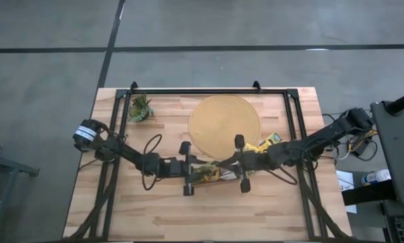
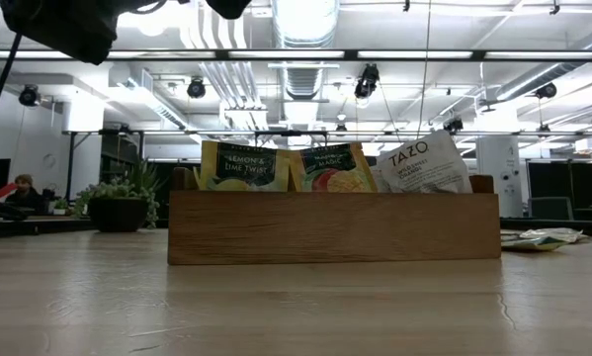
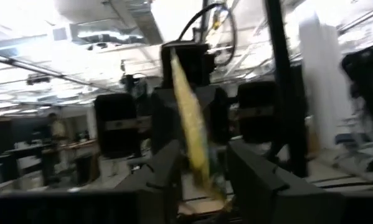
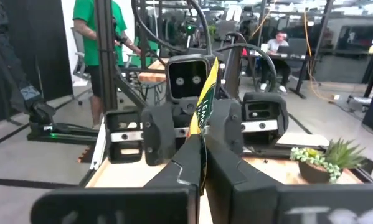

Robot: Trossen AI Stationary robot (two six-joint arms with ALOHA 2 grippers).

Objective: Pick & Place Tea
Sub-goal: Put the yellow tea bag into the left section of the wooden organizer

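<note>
Handover midway: right gripper (image 4: 202, 163) clamps one sachet (image 4: 206, 106); left gripper (image 3: 202, 168) jaws apart around it. Placement pending; more sachets (image 1: 269, 140) loose.

Yellow sachet (image 4: 205, 106) showing dark label; round mat (image 1: 224, 123) glowing tan; plant (image 1: 141, 108) showing green; bench (image 1: 154, 216) showing pale wood grain.

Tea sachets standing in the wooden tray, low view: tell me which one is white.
The TAZO sachet at the tray's right end. It is white with dark lettering and leans; the Lemon Lime Twist sachet and middle sachet are yellow with dark panels.
</note>
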